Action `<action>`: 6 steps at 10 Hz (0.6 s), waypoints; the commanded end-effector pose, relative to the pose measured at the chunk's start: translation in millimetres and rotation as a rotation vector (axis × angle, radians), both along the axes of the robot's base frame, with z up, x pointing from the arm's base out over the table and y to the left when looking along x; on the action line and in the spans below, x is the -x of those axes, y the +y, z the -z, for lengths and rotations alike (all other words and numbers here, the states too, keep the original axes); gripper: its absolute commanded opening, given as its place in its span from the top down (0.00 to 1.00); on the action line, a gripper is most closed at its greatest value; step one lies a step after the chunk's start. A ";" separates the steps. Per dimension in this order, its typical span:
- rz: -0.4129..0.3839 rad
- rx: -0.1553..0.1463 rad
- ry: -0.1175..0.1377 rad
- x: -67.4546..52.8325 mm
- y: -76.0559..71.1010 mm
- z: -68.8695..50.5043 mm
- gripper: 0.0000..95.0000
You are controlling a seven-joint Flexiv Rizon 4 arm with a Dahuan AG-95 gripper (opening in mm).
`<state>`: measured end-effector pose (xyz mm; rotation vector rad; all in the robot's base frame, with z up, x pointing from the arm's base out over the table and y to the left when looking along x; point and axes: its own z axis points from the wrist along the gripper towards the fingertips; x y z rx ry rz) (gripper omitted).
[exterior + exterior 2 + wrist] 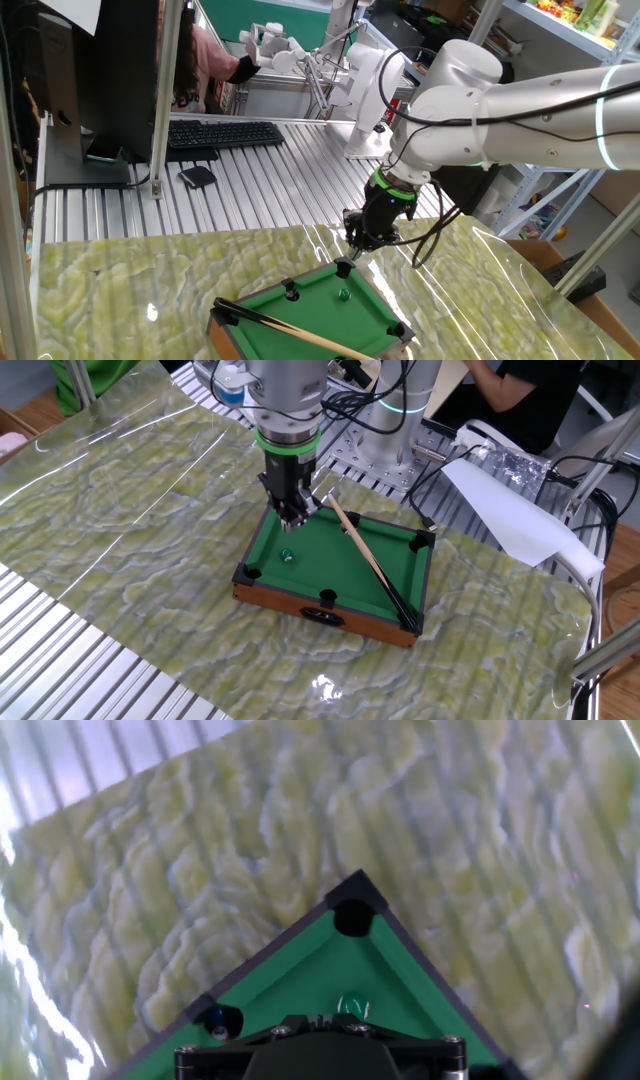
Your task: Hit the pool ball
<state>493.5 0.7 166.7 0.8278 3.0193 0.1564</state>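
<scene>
The pool ball is a tiny glossy green sphere on the felt of a small wooden pool table. It also shows in the other fixed view and in the hand view. My gripper hangs over the table's far corner, a little above the felt and just behind the ball, with its fingers together and nothing between them. It shows in the other fixed view and at the bottom edge of the hand view. A long thin cue stick lies across the table, apart from my gripper.
Black pocket fittings sit at the table's corners and sides, such as the corner pocket and a side pocket. The table stands on a green marbled mat. A keyboard and monitor stand at the back.
</scene>
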 end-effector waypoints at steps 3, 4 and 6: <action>0.733 -0.037 0.074 1.6 0.0 0.4 1.00; 0.840 -0.045 0.086 1.6 0.1 0.5 1.00; 1.007 -0.085 0.122 1.4 0.3 1.0 1.00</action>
